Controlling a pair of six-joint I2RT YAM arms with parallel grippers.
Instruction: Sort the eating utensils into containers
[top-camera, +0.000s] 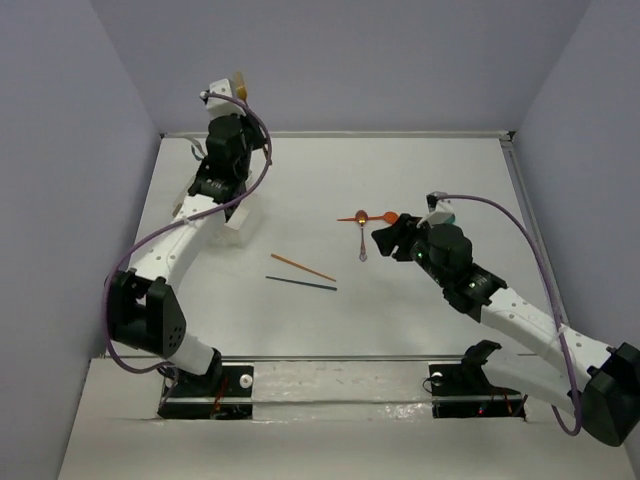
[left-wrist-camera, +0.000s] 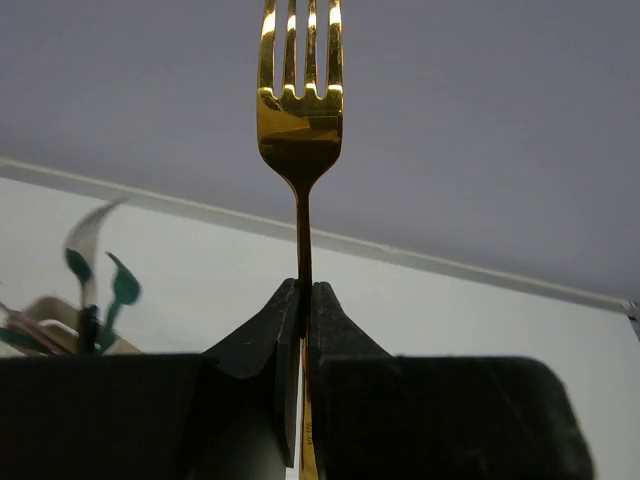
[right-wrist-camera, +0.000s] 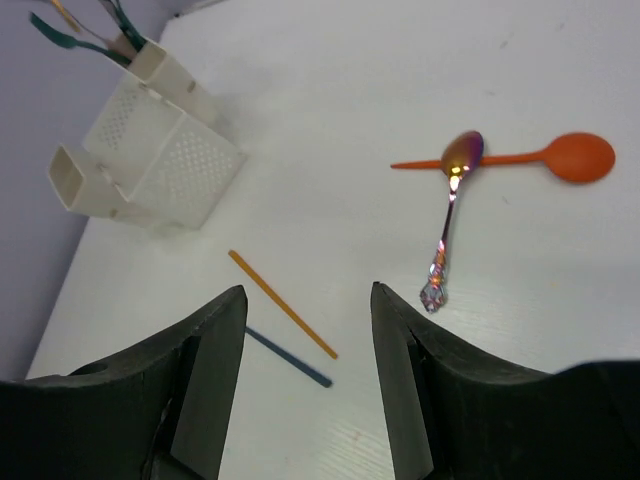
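Note:
My left gripper (left-wrist-camera: 304, 290) is shut on the handle of a gold fork (left-wrist-camera: 300, 110), which stands tines up; from above it is raised at the far left (top-camera: 226, 95). Below it stand the whitish perforated containers (right-wrist-camera: 150, 150), with teal utensils (right-wrist-camera: 70, 38) sticking out of the far one. My right gripper (right-wrist-camera: 308, 295) hangs open and empty over the table. Ahead of it lie an orange stick (right-wrist-camera: 282, 303) and a dark blue stick (right-wrist-camera: 290, 358). Right of the jaws an iridescent metal spoon (right-wrist-camera: 450, 210) rests with its bowl on an orange spoon (right-wrist-camera: 560, 158).
The containers (top-camera: 240, 222) sit partly under the left arm near the left wall. The sticks (top-camera: 302, 267) lie mid-table, the two spoons (top-camera: 365, 220) just left of the right gripper (top-camera: 390, 235). Walls close the table on the left, far and right sides.

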